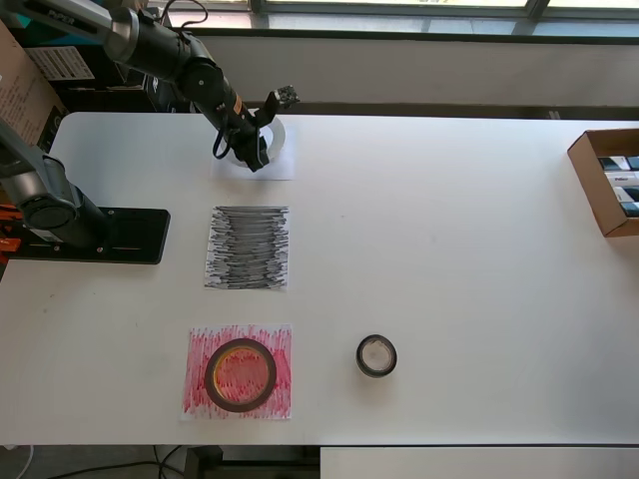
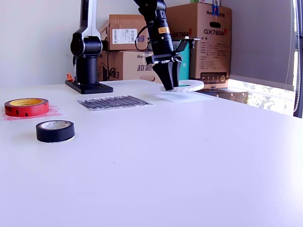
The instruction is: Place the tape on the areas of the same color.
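Three rolls of tape are in sight, and three paper sheets. In the exterior view, going left to right, the red tape (image 2: 26, 107) lies flat on the red-scribbled sheet (image 2: 52, 112), a glossy ring with a yellow inner core. The black tape (image 2: 55, 131) sits on bare white table (image 2: 189, 161) at about 4 o'clock from it, clear of any sheet. The black-scribbled sheet (image 2: 115, 101), dense with pen lines, is empty. Further right the gripper (image 2: 169, 81) points straight down, its dark fingers closed on the near rim of the white tape (image 2: 189, 86), which is tilted above the plain white sheet (image 2: 182, 97). Behind stand cardboard boxes (image 2: 208, 42); one reads "GX760A". Overhead, an open carton (image 1: 606, 182) rests at the table's 3 o'clock edge.
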{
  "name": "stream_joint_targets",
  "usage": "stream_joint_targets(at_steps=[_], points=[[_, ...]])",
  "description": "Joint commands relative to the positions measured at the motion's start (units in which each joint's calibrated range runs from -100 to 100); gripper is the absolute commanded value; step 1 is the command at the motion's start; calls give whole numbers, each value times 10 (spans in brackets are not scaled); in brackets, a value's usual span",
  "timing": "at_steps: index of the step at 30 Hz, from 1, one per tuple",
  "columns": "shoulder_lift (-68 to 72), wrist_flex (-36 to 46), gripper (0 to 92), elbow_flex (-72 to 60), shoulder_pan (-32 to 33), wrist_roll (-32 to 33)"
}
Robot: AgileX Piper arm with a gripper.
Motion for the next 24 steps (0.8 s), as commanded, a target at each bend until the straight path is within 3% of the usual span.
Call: stream_joint_targets(at_steps=[1, 18, 24], points=[[1, -5, 13, 0, -2, -2], [2, -6, 458, -1, -4, 0], [2, -24, 524, 1, -5, 11]])
